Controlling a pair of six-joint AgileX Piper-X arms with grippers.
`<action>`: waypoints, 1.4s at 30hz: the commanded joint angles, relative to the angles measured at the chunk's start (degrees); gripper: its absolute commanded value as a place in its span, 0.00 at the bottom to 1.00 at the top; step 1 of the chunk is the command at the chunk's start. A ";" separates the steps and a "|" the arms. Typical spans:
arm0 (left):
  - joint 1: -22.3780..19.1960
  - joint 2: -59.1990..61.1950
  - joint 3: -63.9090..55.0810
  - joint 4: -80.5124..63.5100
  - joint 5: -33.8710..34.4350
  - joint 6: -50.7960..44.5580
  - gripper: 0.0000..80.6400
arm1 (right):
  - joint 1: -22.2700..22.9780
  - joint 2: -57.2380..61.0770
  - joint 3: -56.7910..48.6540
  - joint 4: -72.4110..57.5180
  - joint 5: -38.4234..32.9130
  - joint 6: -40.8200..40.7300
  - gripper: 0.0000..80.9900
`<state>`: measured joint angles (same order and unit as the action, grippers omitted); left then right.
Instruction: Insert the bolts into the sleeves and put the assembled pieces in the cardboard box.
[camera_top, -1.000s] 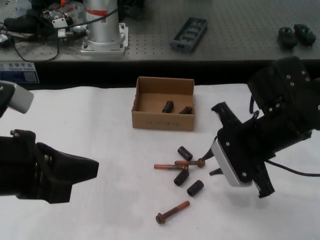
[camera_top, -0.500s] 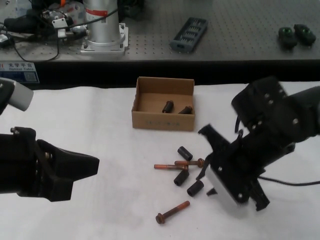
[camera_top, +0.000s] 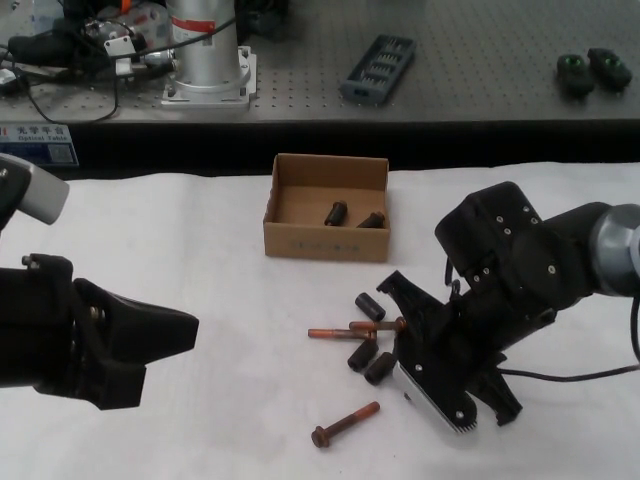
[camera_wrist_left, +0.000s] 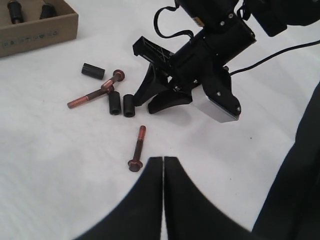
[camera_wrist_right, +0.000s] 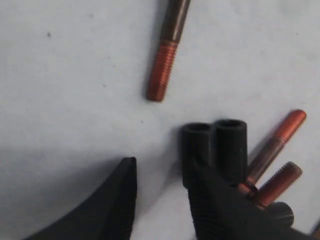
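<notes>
Right wrist view: right hand (camera_wrist_right: 159, 172) hangs low, parted, beside a sleeve (camera_wrist_right: 196, 142).

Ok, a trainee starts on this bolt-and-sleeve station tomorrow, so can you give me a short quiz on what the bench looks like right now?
1. Multiple choice: how many loose sleeves lie on the bench outside the cardboard box? A) two B) three C) five
2. True or false: the right gripper is shut.
3. Short answer: what does the cardboard box hold?

Key: 1) B. 2) False, it is open. 3) Two assembled pieces.
</notes>
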<state>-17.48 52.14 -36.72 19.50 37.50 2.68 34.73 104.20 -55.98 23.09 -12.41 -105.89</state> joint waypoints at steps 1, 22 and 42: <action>0.10 -0.44 0.25 -0.17 0.08 1.90 0.01 | 0.10 0.33 -0.22 -0.73 1.12 -0.55 0.34; 0.10 -0.44 0.22 -0.04 0.08 4.20 0.01 | 1.49 0.62 -0.43 -6.68 -1.51 -0.45 0.34; 0.10 -0.44 0.22 -0.23 0.08 4.20 0.01 | 2.31 1.18 -0.43 -1.53 -2.83 1.33 0.34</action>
<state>-17.48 52.14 -36.39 19.50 37.50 6.26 37.03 104.61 -55.98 21.21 -14.12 -105.07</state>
